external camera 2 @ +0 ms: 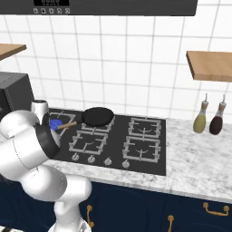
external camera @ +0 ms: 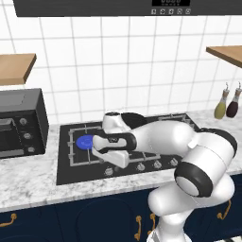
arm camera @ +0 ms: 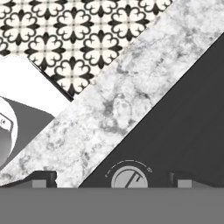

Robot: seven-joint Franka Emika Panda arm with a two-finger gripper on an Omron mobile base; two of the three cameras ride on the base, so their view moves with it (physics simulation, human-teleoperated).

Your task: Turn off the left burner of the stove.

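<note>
The stove (external camera: 75, 168) is a black glass cooktop set in a marble counter. On its left burner (external camera: 85, 142) a flat blue flame disc shows, also visible in the right base view as the flame (external camera 2: 55, 124). My gripper (external camera: 111, 163) hangs over the front left of the stove, pointing down at the knob row. In the hand view my gripper (arm camera: 114, 180) is open. Its two dark fingertips (arm camera: 43, 178) stand wide apart on either side of a small silver knob (arm camera: 127, 178), not touching it. More knobs (external camera 2: 91, 159) line the front edge.
A black frying pan (external camera 2: 97, 116) with a wooden handle sits on a rear grate. A black microwave (external camera: 21, 123) stands left of the stove. Two bottles (external camera 2: 200, 121) stand on the counter at the right. Patterned floor tiles (arm camera: 78, 39) lie beyond the counter edge (arm camera: 118, 100).
</note>
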